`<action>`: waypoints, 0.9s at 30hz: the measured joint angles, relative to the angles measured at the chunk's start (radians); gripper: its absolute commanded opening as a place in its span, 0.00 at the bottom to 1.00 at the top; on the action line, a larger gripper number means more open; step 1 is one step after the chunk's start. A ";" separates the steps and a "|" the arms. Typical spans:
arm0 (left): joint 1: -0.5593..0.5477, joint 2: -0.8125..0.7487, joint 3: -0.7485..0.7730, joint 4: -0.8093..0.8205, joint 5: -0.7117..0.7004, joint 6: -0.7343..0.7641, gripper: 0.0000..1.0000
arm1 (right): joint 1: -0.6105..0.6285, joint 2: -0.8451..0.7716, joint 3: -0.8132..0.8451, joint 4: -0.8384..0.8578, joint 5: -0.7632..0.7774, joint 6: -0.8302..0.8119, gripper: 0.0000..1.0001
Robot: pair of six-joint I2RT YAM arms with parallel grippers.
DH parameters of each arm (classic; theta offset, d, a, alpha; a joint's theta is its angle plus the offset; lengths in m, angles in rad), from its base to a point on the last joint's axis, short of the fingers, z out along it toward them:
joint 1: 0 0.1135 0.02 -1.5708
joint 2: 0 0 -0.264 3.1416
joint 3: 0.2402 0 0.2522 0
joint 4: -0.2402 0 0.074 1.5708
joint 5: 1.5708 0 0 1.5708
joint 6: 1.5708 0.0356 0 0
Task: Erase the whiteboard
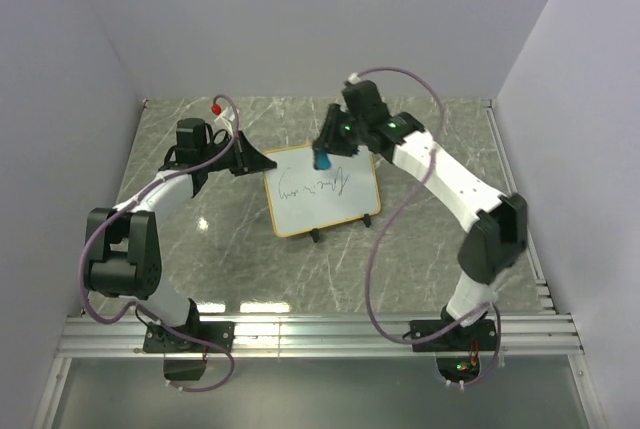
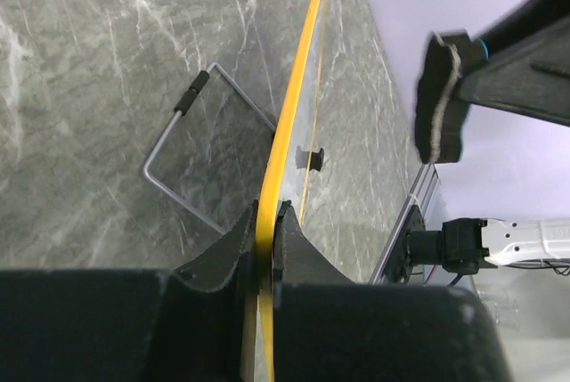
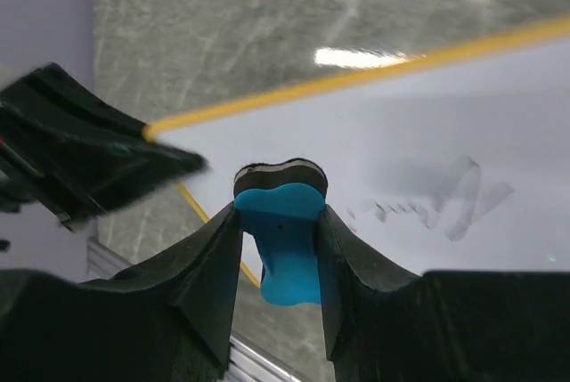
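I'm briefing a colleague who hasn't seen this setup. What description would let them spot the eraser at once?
On the grey marbled table, find the tan-framed whiteboard near the middle. At its far edge, beside the scribbled writing, the right gripper pinches a small eraser. It is the only bright blue thing in the scene, capped with a dark pad.

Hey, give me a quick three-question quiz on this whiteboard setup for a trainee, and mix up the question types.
1. True or false: the left gripper is shut on the whiteboard at its edge.
2. The right gripper holds: A) a marker, B) a blue eraser, C) nothing.
3. Short answer: has the black writing been wiped off the board?
Key: 1 true; 2 B; 3 no, it is on the board.
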 measured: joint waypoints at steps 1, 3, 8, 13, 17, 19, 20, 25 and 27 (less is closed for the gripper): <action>-0.002 -0.008 -0.005 -0.005 -0.005 0.000 0.00 | 0.016 0.050 0.056 0.000 -0.005 0.000 0.00; -0.007 -0.023 -0.014 -0.009 -0.017 0.000 0.00 | 0.047 0.150 0.177 -0.018 0.000 -0.004 0.00; -0.030 -0.068 -0.024 -0.032 -0.051 -0.001 0.00 | 0.095 0.320 0.377 -0.046 0.024 -0.017 0.00; -0.041 -0.085 -0.028 -0.066 -0.080 -0.005 0.00 | 0.120 0.311 0.323 -0.017 0.052 -0.014 0.00; -0.041 -0.087 -0.028 -0.089 -0.089 -0.008 0.00 | 0.127 0.259 0.209 0.022 0.084 -0.003 0.00; -0.041 -0.087 -0.028 -0.091 -0.092 -0.013 0.00 | 0.136 0.230 0.152 0.037 0.120 0.003 0.00; -0.041 -0.087 -0.028 -0.091 -0.091 -0.014 0.00 | 0.142 0.214 0.121 0.041 0.141 0.005 0.00; -0.047 -0.091 -0.028 -0.092 -0.095 -0.014 0.00 | 0.187 0.164 0.024 0.042 0.207 0.024 0.00; -0.048 -0.092 -0.028 -0.095 -0.098 -0.014 0.00 | 0.203 0.164 0.028 0.038 0.216 0.027 0.00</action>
